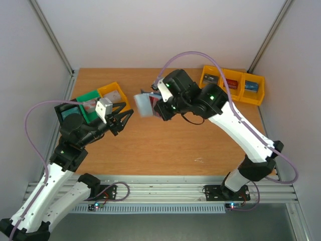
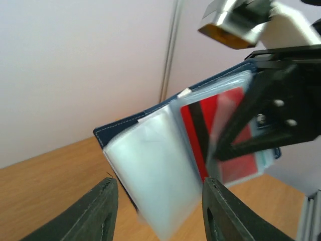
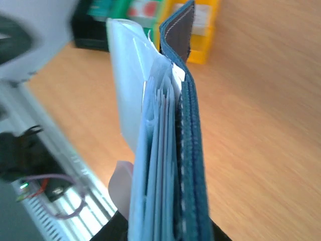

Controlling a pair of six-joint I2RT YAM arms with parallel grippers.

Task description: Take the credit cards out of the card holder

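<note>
The card holder point(image 1: 145, 104) hangs above the counter point(image 1: 200, 145), pinched by my right gripper point(image 1: 159, 108), its clear sleeves point(image 2: 155, 181) and red card point(image 2: 193, 125) fanned leftward. My left gripper point(image 1: 124, 117), partly open, faces that free edge from just beside it.

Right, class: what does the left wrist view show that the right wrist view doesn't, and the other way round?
Only the left wrist view: a red card with a dark stripe inside a clear sleeve, the open left gripper below, and the right gripper's fingers pinching the wallet. Only the right wrist view: the wallet edge-on with its sleeves stacked, a blurred yellow bin and green bin behind, and the metal rail. Both: the navy wallet, its clear sleeves and the wooden table.
</note>
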